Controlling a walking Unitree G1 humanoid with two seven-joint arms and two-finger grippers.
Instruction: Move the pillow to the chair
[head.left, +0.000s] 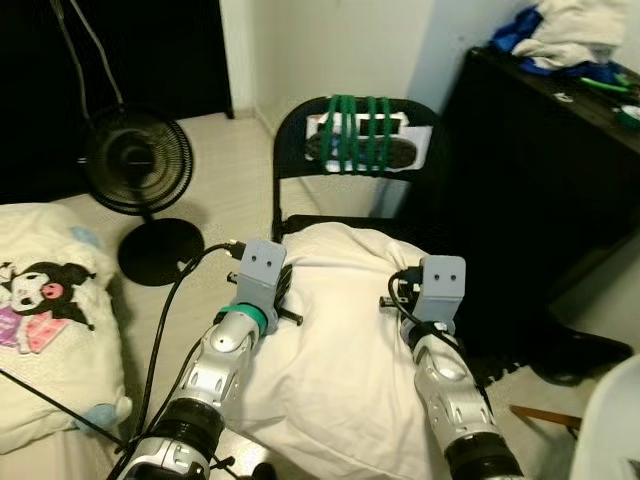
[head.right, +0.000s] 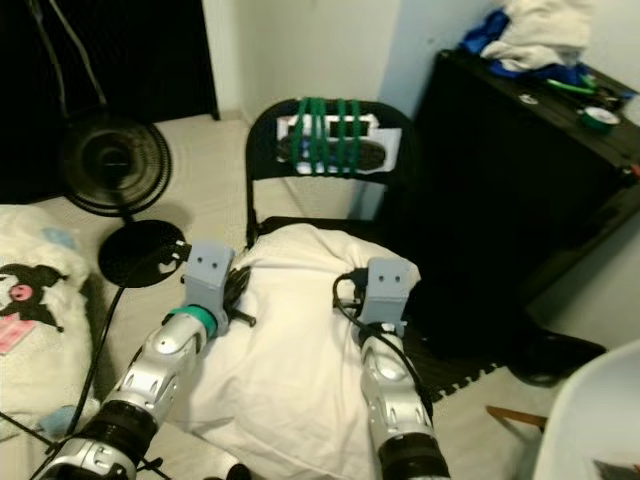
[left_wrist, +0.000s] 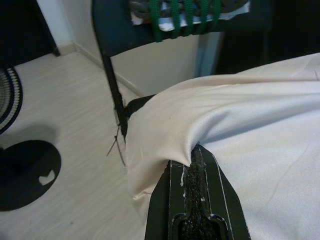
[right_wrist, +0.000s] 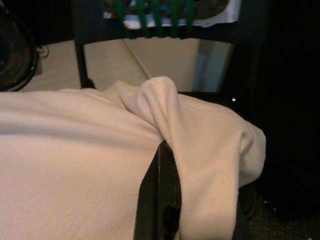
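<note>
**White pillow held over the folding chair**

White and soft, the pillow (head.left: 335, 330) sags between both grippers, its far end over the black folding chair (head.left: 352, 170) seat. Left gripper (left_wrist: 192, 167) and right gripper (right_wrist: 165, 150) are each pinched closed on bunched fabric. Light, floppy; corner holds suit. A pedestal fan (head.left: 135, 165) stands left, a black cabinet (head.left: 540, 180) crowds right.

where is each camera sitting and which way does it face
Left eye: on the head, looking down at pillow, chair, both arms.
Right eye: same scene, plus the fan.
Left wrist: along the left gripper, fingers pinching pillow cloth, chair beyond.
Right wrist: along the right gripper, cloth bunched over it.
Shared: all show pillow and chair.
</note>
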